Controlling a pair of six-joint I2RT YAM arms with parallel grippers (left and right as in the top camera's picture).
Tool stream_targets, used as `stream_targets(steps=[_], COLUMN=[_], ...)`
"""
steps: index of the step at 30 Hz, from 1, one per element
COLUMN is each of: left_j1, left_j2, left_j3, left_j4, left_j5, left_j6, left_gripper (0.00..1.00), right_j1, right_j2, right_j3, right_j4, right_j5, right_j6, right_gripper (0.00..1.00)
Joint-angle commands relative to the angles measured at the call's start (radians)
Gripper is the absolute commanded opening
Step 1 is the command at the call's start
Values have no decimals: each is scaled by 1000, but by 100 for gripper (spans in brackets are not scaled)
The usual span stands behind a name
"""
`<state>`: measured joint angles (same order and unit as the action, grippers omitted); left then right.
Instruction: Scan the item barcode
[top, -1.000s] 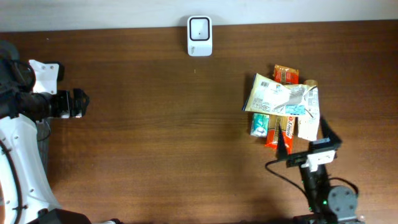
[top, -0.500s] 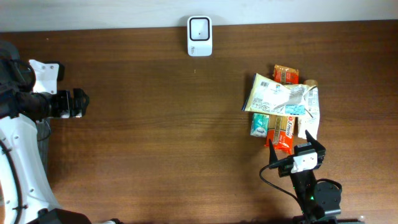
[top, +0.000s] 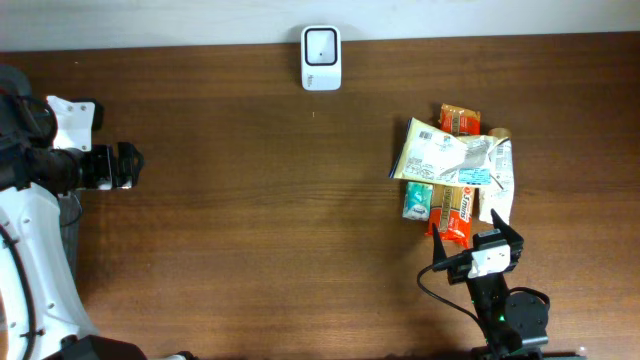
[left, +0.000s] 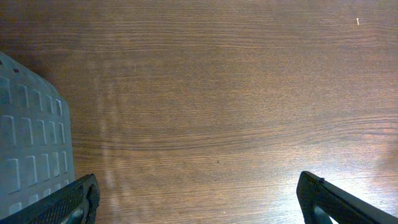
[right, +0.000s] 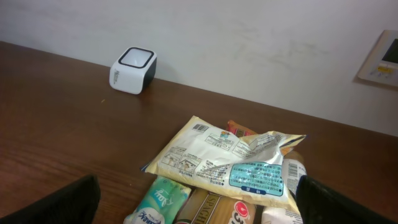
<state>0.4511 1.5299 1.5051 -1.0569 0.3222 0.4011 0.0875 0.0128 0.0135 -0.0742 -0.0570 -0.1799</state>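
Right hand (top: 477, 245) hangs released, fingers (right: 68, 200) spread wide and holding nothing. It sits just off the near end of a pile of snack packets by the right edge of the dark wood-grain tabletop (top: 250, 200). Left hand (top: 118, 166) is well apart at the left edge, likewise released and empty, over bare wood beside a grey dimpled plastic panel (left: 31, 143).

Item judged to be the one to scan: the cream crinkled foil pouch (right: 224, 158) lying on top of the pile, with a pale-blue label toward its right end. Under and around it are an orange wrapper (top: 460, 119) toward the far edge, a green-and-white packet (right: 160, 200), a red-orange packet (top: 452, 215) and a white packet (top: 497, 203). All touch or overlap.

Handling, estimated: the pouch looks light, soft and partly air-filled. Its film is glossy, so it is likely slippery and prone to buckling under a pinch. Best purchase is probably a flat sealed edge, left or near seam, not the puffed middle. A deep pinch risks catching the packet beneath. Dense print near its far-left corner may be the barcode; too small to confirm.

White boxy scanner with dark top window (top: 321, 58) stands at the far edge, mid-tabletop, well apart from the pile.
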Motion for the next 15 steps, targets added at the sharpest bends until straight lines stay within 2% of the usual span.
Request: stream_targets(steps=[1,3,7,10,12,15], left_j1=[2,-19,-149,-306,-383,-460], left_j2=[2,-31,-146,-275,-371,-581], left_j3=[-1,-1,-1,-29,-84,-305], left_j4=[1,1,1,4,31,313], left_j5=[3,3,3,-10,-68,-68], left_j6=[13,13,13,17,20,19], left_gripper=[99,99,99,99,99,99], right_j1=[-4,-4,-4,-4,-4,-4], right_j2=[-9,-9,-9,-9,-9,-9], right_j3=[-8,-8,-8,-8,-8,-8], right_j4=[0,0,0,0,0,0], right_j5=[-13,-13,-13,-13,-13,-13], right_j6=[4,4,4,4,4,4], right_gripper=[99,99,99,99,99,99])
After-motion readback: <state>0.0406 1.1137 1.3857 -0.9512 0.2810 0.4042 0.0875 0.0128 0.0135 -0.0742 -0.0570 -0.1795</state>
